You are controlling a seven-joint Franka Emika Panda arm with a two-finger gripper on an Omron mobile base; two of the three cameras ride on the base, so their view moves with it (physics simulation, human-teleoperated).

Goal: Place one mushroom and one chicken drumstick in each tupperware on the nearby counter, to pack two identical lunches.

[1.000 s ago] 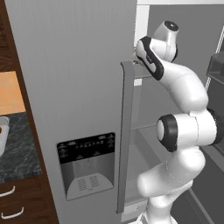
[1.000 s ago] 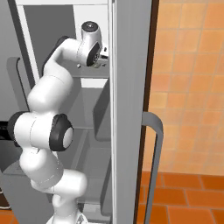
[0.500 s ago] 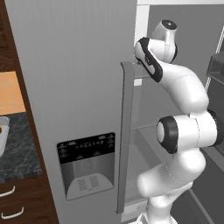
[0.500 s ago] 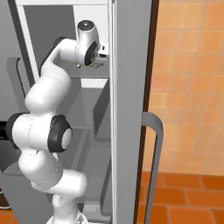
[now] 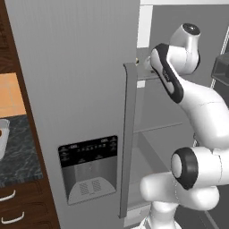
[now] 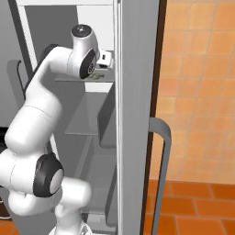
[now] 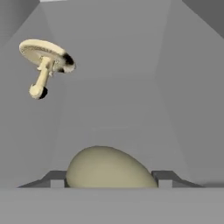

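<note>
Two finger tips of the gripper (image 7: 107, 183) had just narrowed onto a rounded beige mushroom (image 7: 107, 168) inside the fridge (image 5: 80, 89), clamping it; a second mushroom (image 7: 46, 61) lay beyond. Lifting it out was judged next.

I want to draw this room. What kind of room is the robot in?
Most likely a kitchen. A tall grey fridge has an ice dispenser in its door, a mushroom lies on a shelf inside, and a dark stone counter stands beside it.
</note>
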